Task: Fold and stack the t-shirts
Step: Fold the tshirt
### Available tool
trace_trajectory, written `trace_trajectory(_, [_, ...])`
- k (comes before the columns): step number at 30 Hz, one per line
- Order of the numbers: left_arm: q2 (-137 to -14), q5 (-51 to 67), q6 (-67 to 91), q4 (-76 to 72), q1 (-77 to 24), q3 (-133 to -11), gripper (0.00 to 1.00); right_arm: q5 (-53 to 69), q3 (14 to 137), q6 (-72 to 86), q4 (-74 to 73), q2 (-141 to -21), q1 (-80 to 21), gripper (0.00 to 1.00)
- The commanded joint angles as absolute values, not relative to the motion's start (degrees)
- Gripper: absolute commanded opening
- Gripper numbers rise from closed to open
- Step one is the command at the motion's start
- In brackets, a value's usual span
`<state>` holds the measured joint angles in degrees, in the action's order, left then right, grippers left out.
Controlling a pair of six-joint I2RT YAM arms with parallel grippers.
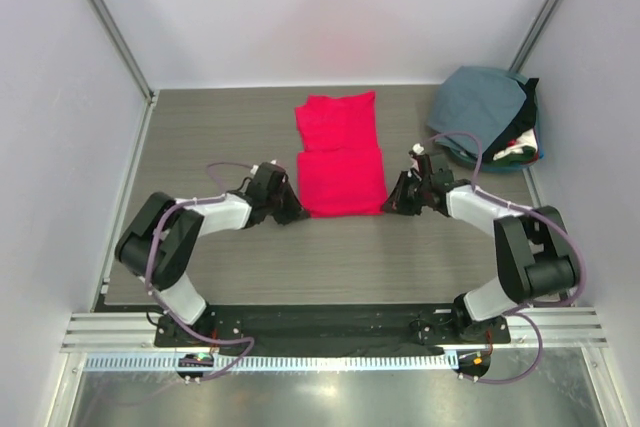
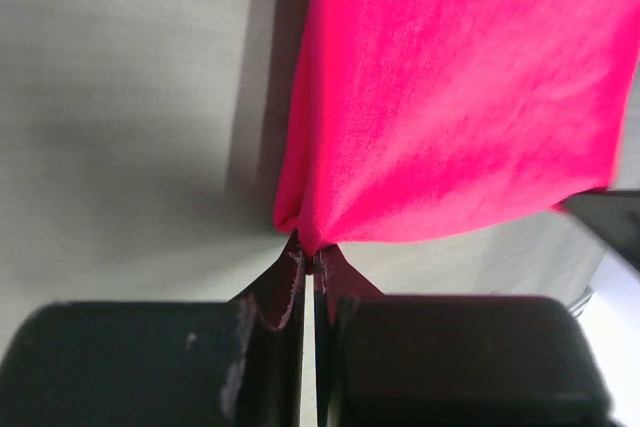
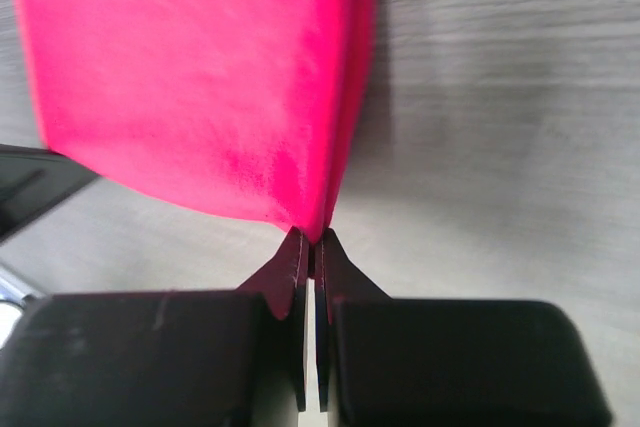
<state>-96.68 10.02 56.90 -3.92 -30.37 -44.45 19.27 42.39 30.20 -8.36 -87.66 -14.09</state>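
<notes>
A bright red t-shirt lies folded into a long strip in the middle of the table, with a crease across its middle. My left gripper is shut on its near left corner. In the left wrist view the red t-shirt bunches into the tips of that gripper. On the other side, my right gripper pinches the near right corner. The right wrist view shows the red cloth drawn to a point between the tips of that shut gripper. A heap of other t-shirts, slate grey-blue on top, lies at the back right.
The heap at the back right shows dark, white and green cloth under the grey-blue shirt. Upright frame posts stand at the back corners. A metal rail runs along the near edge behind the arm bases.
</notes>
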Motion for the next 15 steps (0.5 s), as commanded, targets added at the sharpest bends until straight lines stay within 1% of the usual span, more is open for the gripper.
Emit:
trace_trajectory(1, [-89.9,8.3,55.6,1.5,-31.3,-42.2,0.00,20.0,42.2,29.1,-13.5,-80.3,-14.3,0.01])
trace_trajectory(2, [-88.6,8.5,55.5,2.2,-31.4,-41.8,0.00,20.0,41.8,29.0,-14.2,-77.9,-14.3,0.01])
trace_trajectory(8, [-79.8,10.6,55.8,6.4,-33.1,-40.3,0.00,22.2,40.3,29.1,-18.7,-72.0,-15.1,0.01])
trace_trajectory(15, [-70.4,10.5,57.0,13.5,-37.2,-40.5,0.00,22.2,38.7,30.6,-24.6,-60.1,-16.9,0.01])
